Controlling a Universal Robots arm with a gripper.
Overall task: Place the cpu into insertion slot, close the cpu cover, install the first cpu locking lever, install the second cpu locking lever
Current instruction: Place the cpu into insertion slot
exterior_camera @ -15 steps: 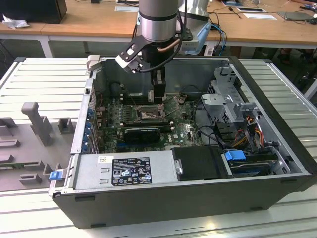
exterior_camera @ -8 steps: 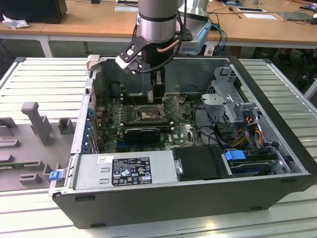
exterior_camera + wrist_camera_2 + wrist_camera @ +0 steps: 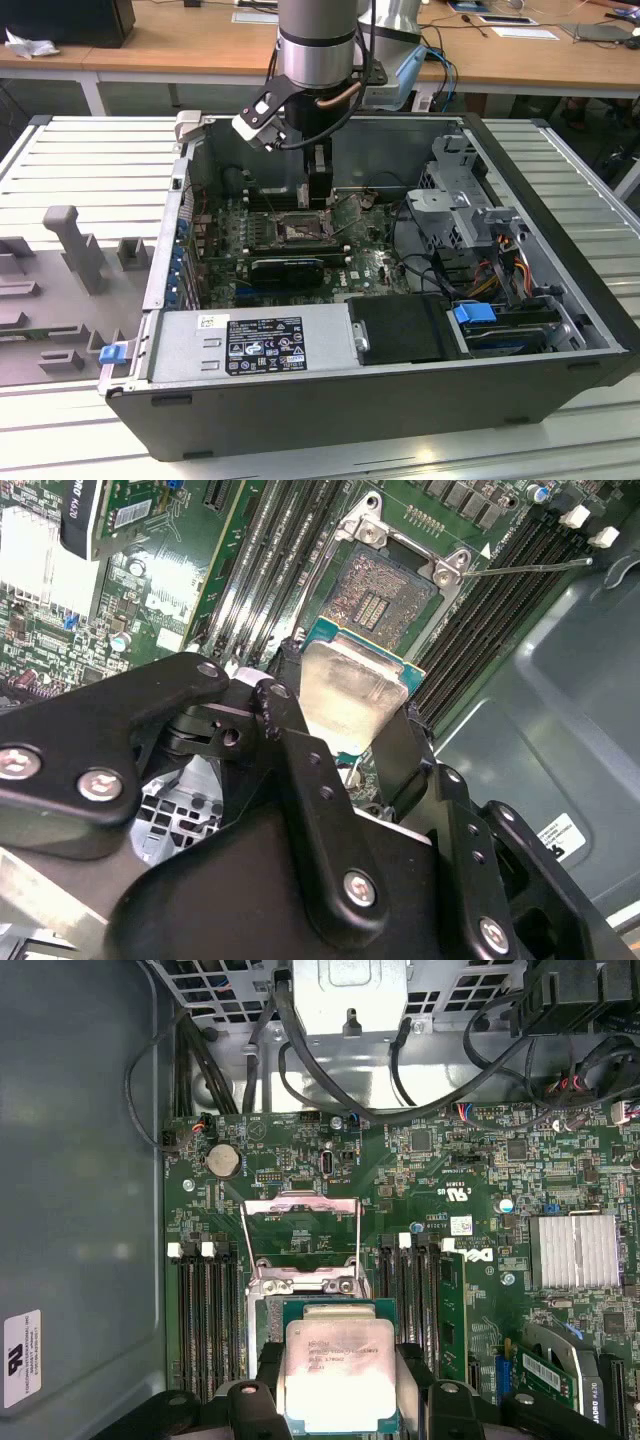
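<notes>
in the exterior view we see a grey stand on the table at the left. next comes the open computer box. the gripper hangs over the insertion slot. in the second wrist view its fingers are clamped on the cpu, just above the slot, not yet in it. in the first wrist view the cpu cover stands open. a metal cage sits at the right.

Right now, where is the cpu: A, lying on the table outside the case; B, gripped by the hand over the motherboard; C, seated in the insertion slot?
B: in the second wrist view the fingers of the hand clamp the cpu, and the insertion slot beyond it lies bare.
</notes>
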